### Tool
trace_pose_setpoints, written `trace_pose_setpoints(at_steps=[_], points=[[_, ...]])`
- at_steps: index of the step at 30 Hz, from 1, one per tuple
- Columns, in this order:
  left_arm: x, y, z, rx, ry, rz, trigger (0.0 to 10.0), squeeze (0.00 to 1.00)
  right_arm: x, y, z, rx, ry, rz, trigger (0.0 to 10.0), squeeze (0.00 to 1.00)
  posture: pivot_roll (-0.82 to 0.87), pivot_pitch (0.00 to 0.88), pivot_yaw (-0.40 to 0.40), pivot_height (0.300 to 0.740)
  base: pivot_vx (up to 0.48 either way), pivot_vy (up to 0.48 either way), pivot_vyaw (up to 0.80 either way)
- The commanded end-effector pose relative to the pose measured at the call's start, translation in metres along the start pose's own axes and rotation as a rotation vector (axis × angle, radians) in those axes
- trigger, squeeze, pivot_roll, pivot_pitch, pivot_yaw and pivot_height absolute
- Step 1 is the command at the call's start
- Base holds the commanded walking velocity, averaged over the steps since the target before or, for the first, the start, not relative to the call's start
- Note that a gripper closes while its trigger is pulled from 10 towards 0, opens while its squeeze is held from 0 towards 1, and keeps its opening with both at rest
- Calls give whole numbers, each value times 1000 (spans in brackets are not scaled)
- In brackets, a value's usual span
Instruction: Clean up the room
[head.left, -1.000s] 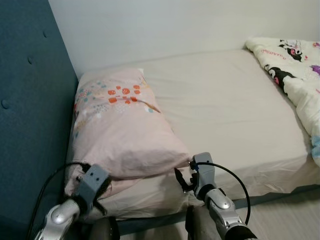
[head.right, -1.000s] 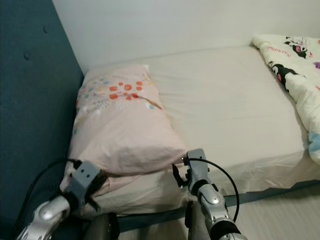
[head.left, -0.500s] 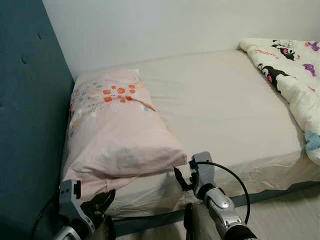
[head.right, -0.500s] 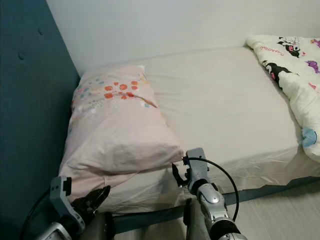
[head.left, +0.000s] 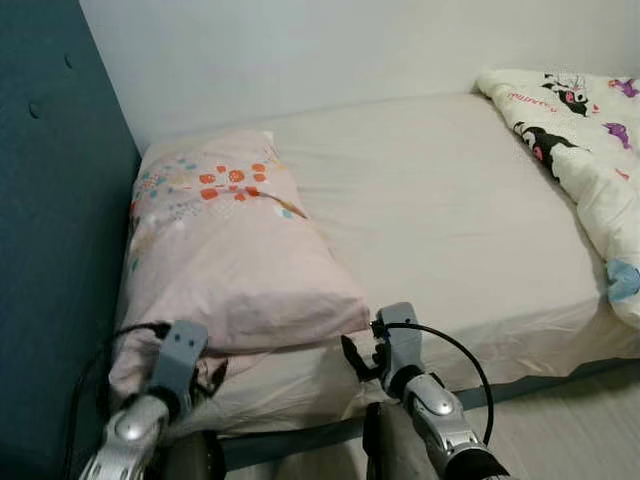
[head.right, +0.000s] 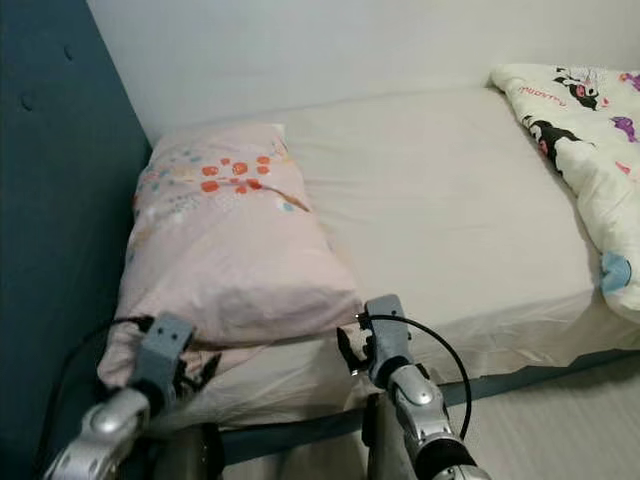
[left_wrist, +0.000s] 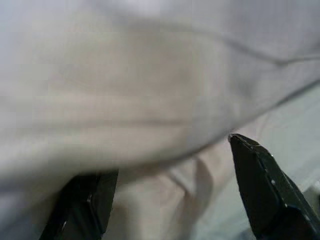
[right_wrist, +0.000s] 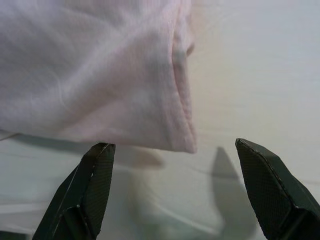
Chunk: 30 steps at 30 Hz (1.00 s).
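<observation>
Pink cotton with a scatter of orange and blue flowers covers the pillow (head.left: 235, 255), which lies lengthwise at the head of the bed (head.left: 450, 230), close against the teal padded headboard (head.left: 50, 230), its near end reaching the mattress edge.

Half a second ago the left end effector (head.left: 205, 378) was a little lower, right beside the pillow; now it is back up at the pillow's near left corner, where it also sat a second ago. In the left wrist view its two black fingers (left_wrist: 265, 190) stand apart with pale fabric bulging between them, not yet pinched. The right end effector (head.left: 362, 358) has barely moved across the three moments and sits at the pillow's near right corner. The right wrist view shows its fingers (right_wrist: 92, 185) spread wide, the hemmed corner of the pillow lying just ahead of the gap.

My reading is that the left arm has come back up after a slight dip, so both arms now bracket the pillow's near end, ready to grip and straighten or lift it. Nothing is held yet. The cartoon-print duvet (head.left: 590, 150) is bunched at the far right of the bed, untouched and probably a later job.
</observation>
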<state>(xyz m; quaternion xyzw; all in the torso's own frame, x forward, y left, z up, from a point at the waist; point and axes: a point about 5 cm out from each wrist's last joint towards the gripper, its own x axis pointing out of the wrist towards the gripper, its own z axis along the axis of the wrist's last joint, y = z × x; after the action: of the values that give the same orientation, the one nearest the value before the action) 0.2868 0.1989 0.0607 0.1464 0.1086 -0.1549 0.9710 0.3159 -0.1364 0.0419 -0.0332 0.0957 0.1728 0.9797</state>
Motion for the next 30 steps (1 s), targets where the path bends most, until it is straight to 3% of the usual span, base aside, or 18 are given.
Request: trace_pose_setpoints(at_steps=[1,2,6,10,15,18,20,22,26,30], points=[[-2,-1,-7,65,24,-53,157,0,-2,3,-5,4,20,8,10000,0,-5,239,-21,552,0,0,0],[4,-1,-6,147,26,-103,0,0,-3,2,-6,3,19,7,10000,0,-5,249,-18,552,0,0,0],[7,-3,-8,222,53,-151,0,0,-4,3,-7,1,21,9,10000,0,-5,263,-15,552,0,0,0],[10,-5,-13,344,111,-283,0,0,-5,8,-8,-6,19,29,10000,0,-5,286,-4,552,0,0,0],[11,-2,-9,398,116,-362,0,0,-4,12,-7,-16,13,44,10000,0,-12,302,8,552,0,0,0],[9,1,-4,375,86,-425,0,0,-3,14,-4,-17,4,48,10000,0,-9,300,14,552,0,0,0],[9,2,-4,384,84,-430,0,0,-3,14,-4,-16,1,49,10000,0,-2,300,16,552,0,0,0],[15,-1,-12,444,126,-390,0,0,-3,16,-5,-13,5,52,10000,0,1,303,12,552,0,0,0],[22,-3,-13,459,154,-329,0,0,-3,19,-6,-13,8,60,10000,0,-2,301,11,552,0,0,0],[39,-9,-4,462,173,-270,0,0,-3,20,-6,-14,8,65,10000,0,-11,302,12,552,0,0,0]])
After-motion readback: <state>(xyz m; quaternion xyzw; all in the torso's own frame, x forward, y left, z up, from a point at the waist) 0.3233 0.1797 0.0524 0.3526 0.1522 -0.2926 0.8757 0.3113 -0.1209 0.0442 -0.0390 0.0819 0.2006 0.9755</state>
